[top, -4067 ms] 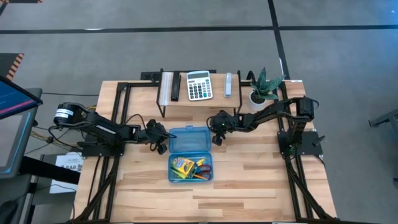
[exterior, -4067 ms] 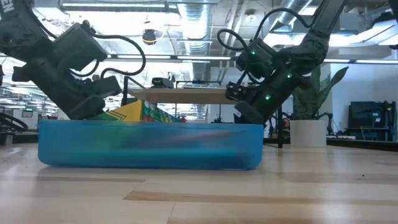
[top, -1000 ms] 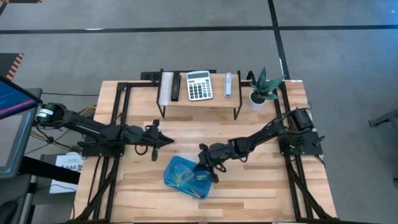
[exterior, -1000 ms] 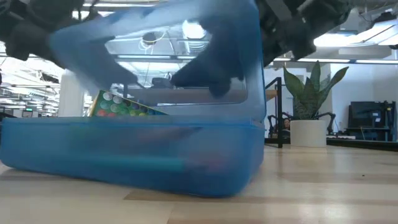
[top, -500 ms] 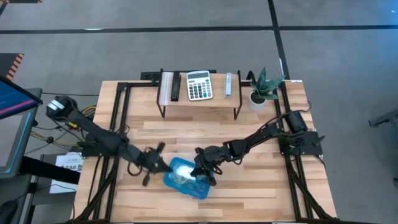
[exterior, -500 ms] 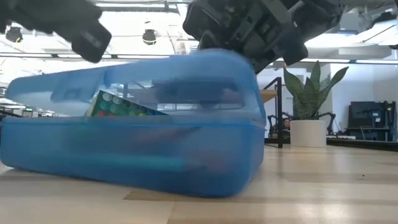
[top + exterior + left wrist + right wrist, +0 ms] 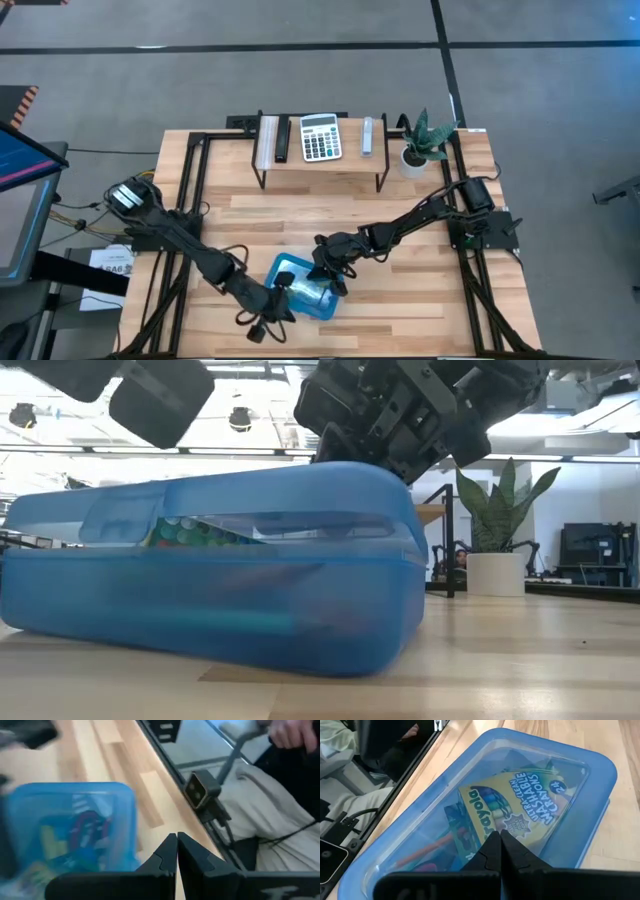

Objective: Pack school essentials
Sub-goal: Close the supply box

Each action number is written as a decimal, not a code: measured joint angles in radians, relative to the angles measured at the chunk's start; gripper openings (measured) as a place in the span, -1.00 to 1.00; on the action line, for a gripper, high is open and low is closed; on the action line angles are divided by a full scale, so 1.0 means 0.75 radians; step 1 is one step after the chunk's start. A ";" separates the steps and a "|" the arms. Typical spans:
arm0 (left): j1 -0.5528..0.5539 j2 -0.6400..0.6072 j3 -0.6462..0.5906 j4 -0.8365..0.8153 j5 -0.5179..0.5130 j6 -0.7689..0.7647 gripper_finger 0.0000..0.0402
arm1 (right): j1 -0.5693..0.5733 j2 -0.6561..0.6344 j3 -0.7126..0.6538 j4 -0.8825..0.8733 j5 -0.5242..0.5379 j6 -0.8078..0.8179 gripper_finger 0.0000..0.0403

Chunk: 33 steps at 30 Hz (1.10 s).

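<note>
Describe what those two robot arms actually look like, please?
Both are thin, black, jointed arms with loose black cables looping along them. The left arm has a white-banded base joint. Each ends in two flat, dark fingers: the left end effector and the right end effector look alike.

My left arm (image 7: 190, 252) and right arm (image 7: 410, 218): black jointed links, looped black cables, matte dark fingers (image 7: 492, 851).

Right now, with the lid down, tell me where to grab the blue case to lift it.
Grip the blue case across its two long walls, from straight above. The shut right gripper rests on the lid; the shut left gripper is at its front edge. Its domed lid looks slippery, so avoid pinching there.
</note>
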 joint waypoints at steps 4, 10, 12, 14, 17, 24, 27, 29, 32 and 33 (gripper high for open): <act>0.008 0.104 0.071 -0.066 0.079 -0.052 -1.00 | 0.000 0.000 0.000 -0.005 0.000 -0.003 -0.96; 0.043 0.188 0.089 -0.118 0.151 -0.140 -1.00 | 0.000 0.000 0.000 -0.006 0.000 -0.010 -0.96; 0.053 0.187 0.089 -0.144 0.143 -0.149 -1.00 | -0.001 0.000 0.000 -0.006 0.001 -0.010 -0.96; 0.063 0.187 0.090 -0.160 0.126 -0.152 -1.00 | -0.001 0.000 -0.001 -0.006 0.001 -0.010 -0.96; 0.079 0.186 0.090 -0.154 0.118 -0.132 -1.00 | -0.001 -0.002 -0.001 -0.014 0.001 -0.020 -0.96; 0.117 0.186 0.090 -0.153 0.108 -0.109 -1.00 | -0.010 -0.093 -0.004 -0.172 0.008 -0.035 -0.96; 0.128 0.192 0.090 -0.145 0.073 -0.093 -1.00 | -0.018 -0.145 -0.002 -0.230 0.036 -0.045 -0.96; 0.137 0.207 0.090 -0.121 0.065 -0.086 -1.00 | -0.018 -0.167 -0.002 -0.269 0.050 -0.055 -0.96; 0.149 0.225 0.092 -0.100 0.053 -0.080 -1.00 | -0.018 -0.195 -0.003 -0.321 0.057 -0.059 -0.96; 0.150 0.230 0.092 -0.111 0.046 -0.082 -1.00 | -0.018 -0.213 -0.003 -0.349 0.071 -0.061 -0.96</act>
